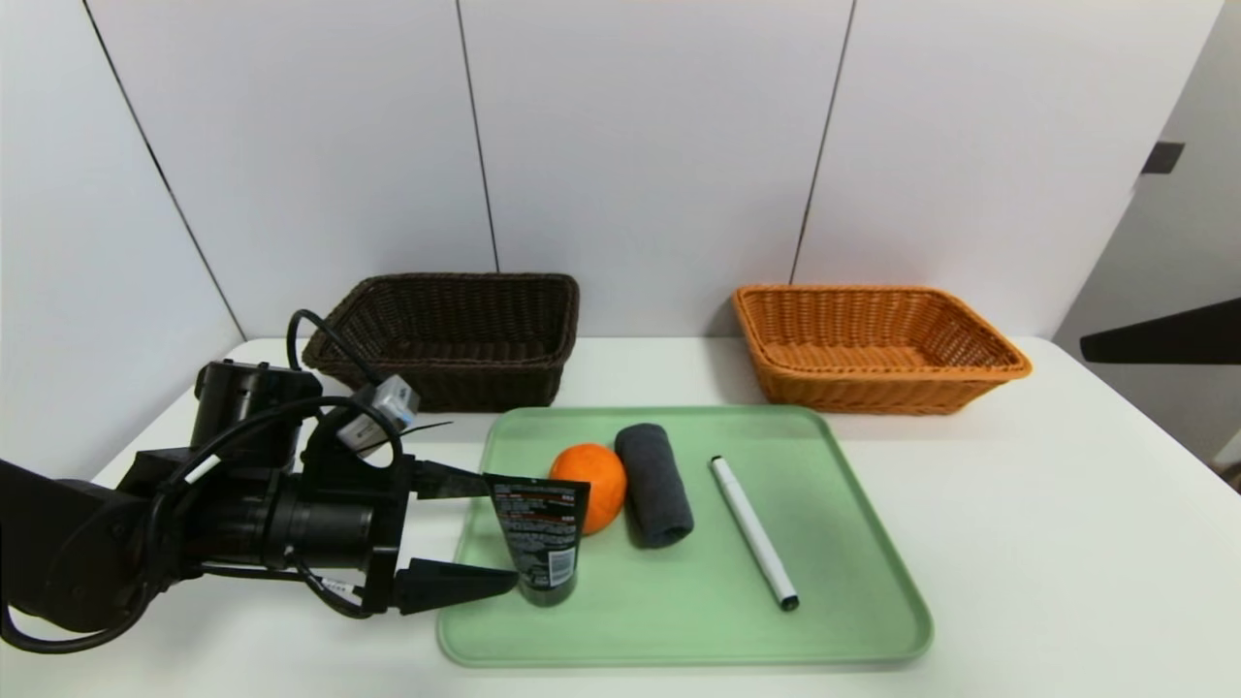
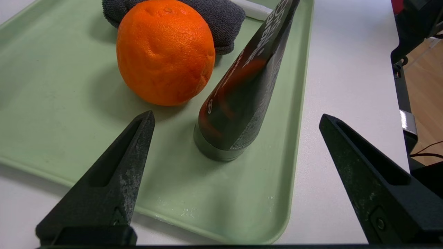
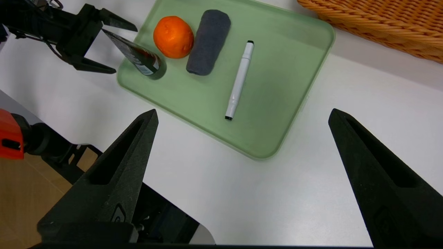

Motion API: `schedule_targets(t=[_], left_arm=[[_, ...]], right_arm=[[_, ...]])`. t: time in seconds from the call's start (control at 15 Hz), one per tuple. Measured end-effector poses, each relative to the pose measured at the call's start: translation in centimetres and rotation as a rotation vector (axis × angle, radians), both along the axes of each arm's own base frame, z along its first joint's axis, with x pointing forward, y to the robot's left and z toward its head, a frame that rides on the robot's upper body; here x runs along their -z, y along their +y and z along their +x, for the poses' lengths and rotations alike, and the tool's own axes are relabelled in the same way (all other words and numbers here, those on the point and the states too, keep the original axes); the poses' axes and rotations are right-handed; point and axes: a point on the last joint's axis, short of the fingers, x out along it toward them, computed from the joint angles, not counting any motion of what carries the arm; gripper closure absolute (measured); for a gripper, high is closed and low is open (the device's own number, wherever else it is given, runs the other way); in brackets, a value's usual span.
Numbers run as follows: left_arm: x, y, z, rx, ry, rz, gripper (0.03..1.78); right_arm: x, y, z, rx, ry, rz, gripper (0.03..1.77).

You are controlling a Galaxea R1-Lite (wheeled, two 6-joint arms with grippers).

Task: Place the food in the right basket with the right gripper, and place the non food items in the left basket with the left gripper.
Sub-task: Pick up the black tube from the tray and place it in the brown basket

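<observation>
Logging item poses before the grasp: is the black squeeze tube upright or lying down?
Upright: the squeeze tube stands cap-down on the green tray, crimped end up, between the left gripper's open jaws.

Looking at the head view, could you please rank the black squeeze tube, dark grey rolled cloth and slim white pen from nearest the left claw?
1. Black squeeze tube, just ahead.
2. Dark grey rolled cloth, mid-tray.
3. Slim white pen, right of the cloth.
</observation>
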Motion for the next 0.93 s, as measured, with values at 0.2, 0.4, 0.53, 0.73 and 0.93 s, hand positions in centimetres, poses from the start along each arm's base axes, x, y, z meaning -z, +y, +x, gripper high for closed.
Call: schedule_targets(t=[0.2,0.4,0.53,0.73,0.93], left_arm=[[0.4,-0.2,0.3,0.021,0.000,-0.012,0.12],[0.6,-0.2,0.2,0.029,0.007,-0.015,0.12],[0.7,-0.5,0.1,0.039,0.009,-0.013,0.12],[1.0,-1.2,0.3,0.058,0.017,-0.010,0.12],[1.1,-1.7,0.5,0.072,0.009,-0.014,0.12]], right_arm=[[0.0,0.0,0.0,0.000,0.000,0.000,0.10],[0.1,0.0,0.0,0.001,0.006,0.000,0.10],[0.2,0.0,0.0,0.001,0.008,0.000,0.10],[0.2,0.0,-0.1,-0.001,0.007,0.001,0.10],[0.2,0.0,-0.2,-0.005,0.007,0.004,0.10]])
